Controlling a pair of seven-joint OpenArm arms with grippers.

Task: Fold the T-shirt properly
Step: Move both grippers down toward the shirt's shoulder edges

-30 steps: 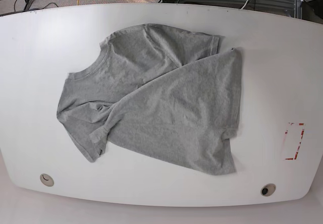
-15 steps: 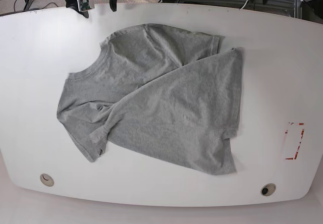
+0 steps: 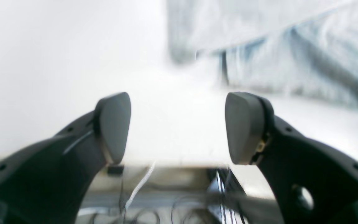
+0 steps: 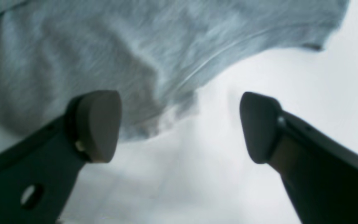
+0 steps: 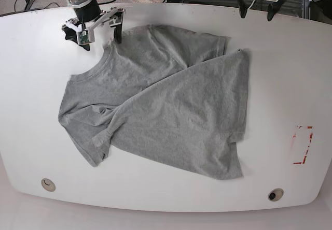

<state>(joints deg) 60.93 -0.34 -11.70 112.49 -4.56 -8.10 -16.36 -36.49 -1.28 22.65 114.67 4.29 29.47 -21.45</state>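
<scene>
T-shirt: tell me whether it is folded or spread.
Partly folded, untidily: the T-shirt lies crumpled on the table, its lower part flipped diagonally over the body.

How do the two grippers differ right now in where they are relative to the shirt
The right gripper hangs at the T-shirt by its shoulder edge, one finger over fabric; the left gripper sits at the table far edge, clear of the shirt. In the wrist views, cloth covers the upper left of the right's view and lies farther off in the left's. Both are open and empty.
</scene>
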